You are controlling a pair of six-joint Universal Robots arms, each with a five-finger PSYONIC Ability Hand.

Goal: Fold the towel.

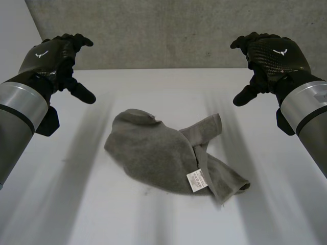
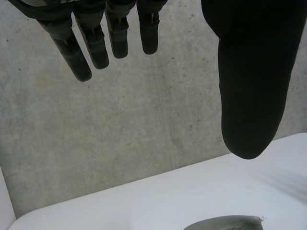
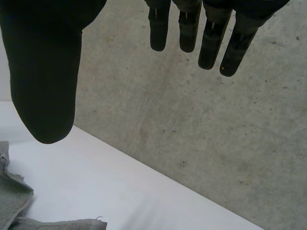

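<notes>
On the white table (image 1: 153, 87), about midway between the two arms: grey towel (image 1: 158, 153), crumpled in a loose heap, not folded. Bunched and rounded at its far left end, with one flap thrown out toward the right and a narrower strip trailing to the near right. Near the front edge of the heap, a small white label (image 1: 195, 181) with dark print, too small to read. Over the far left of the table, left hand (image 1: 53, 56), up in the air, well apart from the towel, touching nothing. Straight fingers (image 2: 79, 52) in the left wrist view, thumb set wide from them, nothing between; a sliver of the towel on the table beneath the thumb. Over the far right, right hand (image 1: 271, 53), likewise raised and clear of the cloth. Fingers (image 3: 211, 43) straight and thumb spread wide in the right wrist view, empty; a rumpled towel edge on the table under the thumb. On the back of each hand, a small white emblem (image 1: 42, 53), no letters legible. Behind the table, a bare grey concrete wall (image 1: 179, 30).
</notes>
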